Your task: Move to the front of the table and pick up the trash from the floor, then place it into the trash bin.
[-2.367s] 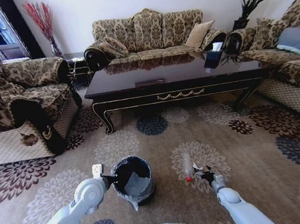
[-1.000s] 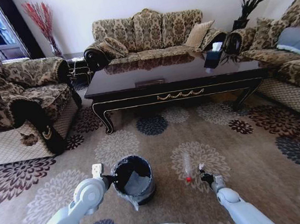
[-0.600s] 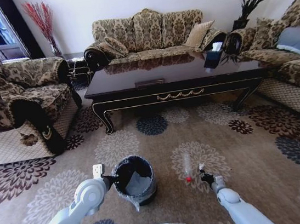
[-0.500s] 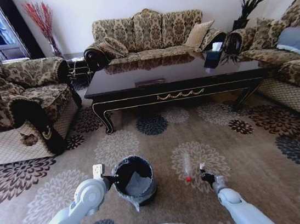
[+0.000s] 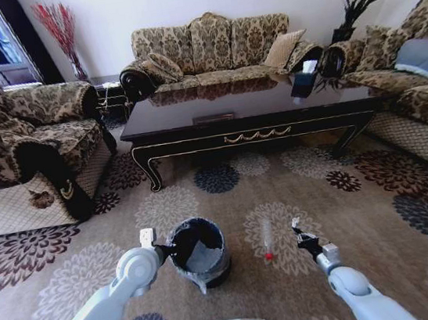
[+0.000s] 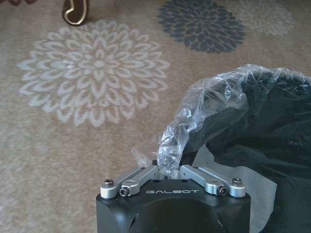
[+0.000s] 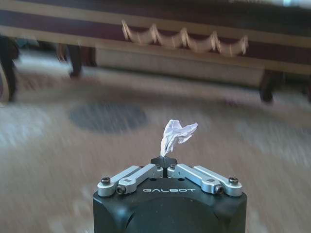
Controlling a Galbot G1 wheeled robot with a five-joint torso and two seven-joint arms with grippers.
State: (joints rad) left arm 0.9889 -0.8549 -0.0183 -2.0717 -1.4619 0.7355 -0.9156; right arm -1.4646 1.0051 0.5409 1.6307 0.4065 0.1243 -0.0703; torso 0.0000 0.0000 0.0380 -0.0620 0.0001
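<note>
Nearest the robot, the small black cylindrical trash bin (image 5: 200,250) was gripped by its greyish plastic liner (image 6: 204,111) in the closed left gripper (image 6: 168,170), while a crumpled white paper scrap (image 7: 176,133) was pinched in the right gripper (image 7: 166,162), raised above the flower-patterned beige carpet (image 5: 347,213). A small clear red-capped plastic bottle (image 5: 267,240) lay between bin and right gripper, with the long dark glossy coffee table (image 5: 247,108) beyond. The carrying step was judged in hand; next, the scrap would need bringing over the bin's mouth.

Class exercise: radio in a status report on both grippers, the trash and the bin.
Left gripper shut on trash bin liner. Right gripper shut on paper scrap, raised over carpet. Bottle on floor between bin and right gripper. Nothing blocking.
</note>
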